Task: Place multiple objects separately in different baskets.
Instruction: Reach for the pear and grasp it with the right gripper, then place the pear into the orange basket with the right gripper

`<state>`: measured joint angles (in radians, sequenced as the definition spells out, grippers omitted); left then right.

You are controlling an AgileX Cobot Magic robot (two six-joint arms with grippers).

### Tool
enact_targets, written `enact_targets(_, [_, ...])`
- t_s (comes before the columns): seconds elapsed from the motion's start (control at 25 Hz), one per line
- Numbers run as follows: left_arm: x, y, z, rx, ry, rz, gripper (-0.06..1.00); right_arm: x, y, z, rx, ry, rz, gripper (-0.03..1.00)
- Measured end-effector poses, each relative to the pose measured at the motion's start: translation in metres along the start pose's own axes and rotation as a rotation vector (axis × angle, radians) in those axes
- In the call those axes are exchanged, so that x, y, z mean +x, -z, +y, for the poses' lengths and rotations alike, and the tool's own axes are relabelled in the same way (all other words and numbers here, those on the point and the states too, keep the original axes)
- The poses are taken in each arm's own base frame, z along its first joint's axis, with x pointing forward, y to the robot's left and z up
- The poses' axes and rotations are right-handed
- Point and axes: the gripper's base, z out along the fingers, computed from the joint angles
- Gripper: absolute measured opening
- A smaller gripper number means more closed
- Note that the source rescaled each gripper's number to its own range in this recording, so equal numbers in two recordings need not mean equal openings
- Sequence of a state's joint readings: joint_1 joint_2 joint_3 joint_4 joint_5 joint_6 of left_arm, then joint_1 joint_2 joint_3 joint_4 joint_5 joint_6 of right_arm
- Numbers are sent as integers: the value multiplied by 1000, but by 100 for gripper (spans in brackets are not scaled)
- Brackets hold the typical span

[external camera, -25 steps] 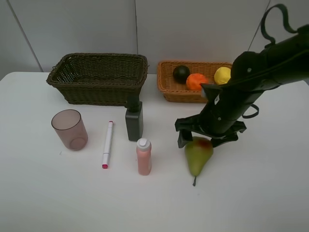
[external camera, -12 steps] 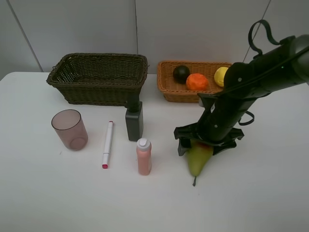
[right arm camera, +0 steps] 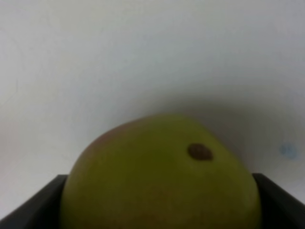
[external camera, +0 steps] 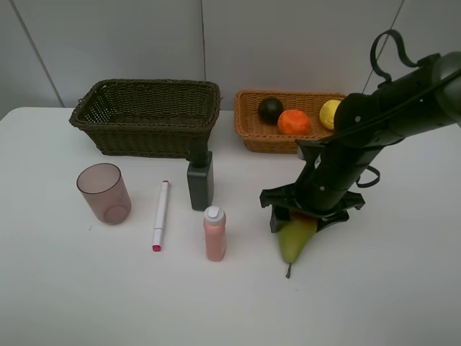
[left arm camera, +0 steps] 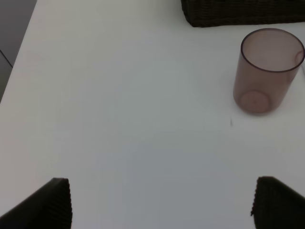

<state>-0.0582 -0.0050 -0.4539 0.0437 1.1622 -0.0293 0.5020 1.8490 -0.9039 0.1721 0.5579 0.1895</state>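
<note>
Spanning the scene, the white desk (external camera: 72, 303) carries two baskets along its far edge. The dark olive basket (external camera: 148, 137) is on the left. The orange-tan basket (external camera: 252, 137) on the right already holds the orange (external camera: 292, 122), the lemon (external camera: 330, 112) and the dark green fruit (external camera: 270, 109).

The right end effector (external camera: 308, 216) is down over the pear (external camera: 292, 244), which lies on the desk in front of the orange-tan basket with its stem toward the near edge. In the right wrist view both fingers press the fruit's flanks, so it is gripping the pear. The left end effector (left arm camera: 162, 202) is spread wide with nothing between its fingers, high over the desk near the cup (external camera: 104, 193).

The step in hand looks like carrying the pear to the fruit basket. The pear is rounded and tapered, so it could slip. A straight, slow lift comes first, high enough to clear the wicker rim. The pear should then go down into the bare patch beside the orange and be let go low, not dropped.

The pink bottle (external camera: 215, 234) stands near the pear, so the lift should not swing that way.
</note>
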Motion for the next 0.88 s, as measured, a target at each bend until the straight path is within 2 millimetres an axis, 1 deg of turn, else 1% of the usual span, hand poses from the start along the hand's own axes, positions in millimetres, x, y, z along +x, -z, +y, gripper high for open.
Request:
enact_targets(0.4, [0,0,0,0,0,0,100,0,0,0,2,2,7,35])
enact_targets(0.52, [0,0,0,0,0,0,100,-2,4,0,18,25,31,35])
enact_targets(0.64, [0,0,0,0,0,0,100,-9,15,3,35,57,42,35])
enact_targets(0.88, [0,0,0,0,0,0,100,-39,50,11,86,137,6,35])
